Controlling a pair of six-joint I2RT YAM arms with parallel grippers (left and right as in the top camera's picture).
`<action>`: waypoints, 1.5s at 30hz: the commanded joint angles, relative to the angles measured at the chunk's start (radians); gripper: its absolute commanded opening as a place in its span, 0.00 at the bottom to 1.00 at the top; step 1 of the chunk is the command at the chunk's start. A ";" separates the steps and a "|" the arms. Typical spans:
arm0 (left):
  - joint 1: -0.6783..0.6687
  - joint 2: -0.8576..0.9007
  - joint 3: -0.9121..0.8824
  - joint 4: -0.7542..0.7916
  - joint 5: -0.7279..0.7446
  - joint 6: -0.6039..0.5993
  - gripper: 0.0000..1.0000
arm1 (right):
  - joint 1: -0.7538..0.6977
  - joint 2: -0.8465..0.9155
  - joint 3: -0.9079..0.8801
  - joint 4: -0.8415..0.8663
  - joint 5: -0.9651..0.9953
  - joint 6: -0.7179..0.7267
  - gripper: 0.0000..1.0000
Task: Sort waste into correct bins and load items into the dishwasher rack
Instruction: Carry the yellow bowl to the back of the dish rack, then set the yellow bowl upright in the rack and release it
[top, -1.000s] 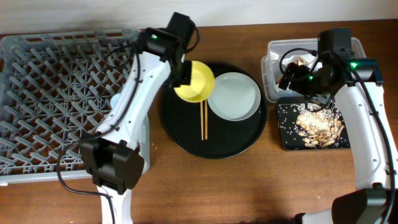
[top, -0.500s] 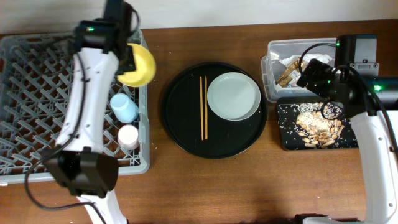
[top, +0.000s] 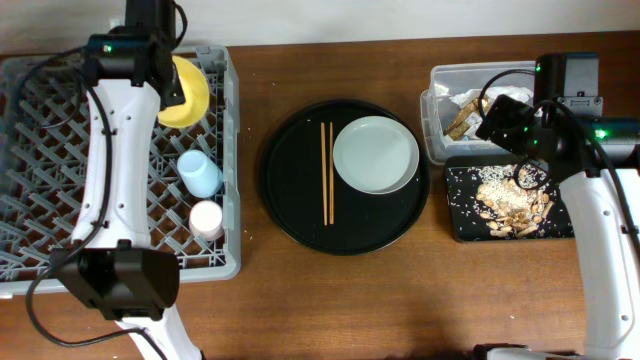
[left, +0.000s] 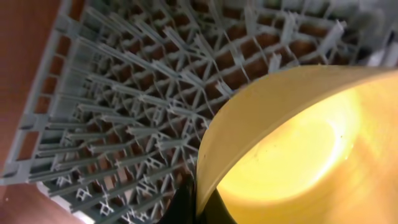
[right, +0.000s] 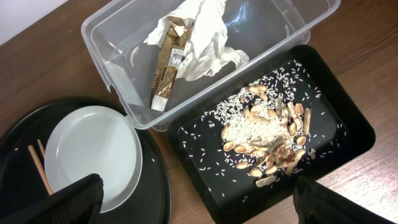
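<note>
Yellow bowl (top: 186, 93) hangs over the dishwasher rack (top: 50, 180), rim pinched in our left gripper (left: 198, 203); next we must seat it among pegs.

Dishwasher rack (top: 40, 200) is free left of blue cup (top: 200, 173) and pink cup (top: 207, 219).

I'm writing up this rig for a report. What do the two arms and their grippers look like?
Both the left arm and right arm have smooth white link covers with black joint housings. A small green light glows near each wrist, and thin black cables loop beside them. The right gripper's fingers are matte black.
</note>
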 joint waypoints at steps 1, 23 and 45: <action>-0.002 -0.019 0.014 0.057 -0.187 0.008 0.01 | -0.004 0.005 0.008 0.002 0.024 0.012 0.99; -0.150 0.214 0.014 0.721 -0.677 0.383 0.01 | -0.004 0.005 0.008 0.002 0.024 0.012 0.98; -0.149 0.367 0.012 0.586 -0.681 0.374 0.01 | -0.004 0.005 0.008 0.002 0.024 0.012 0.99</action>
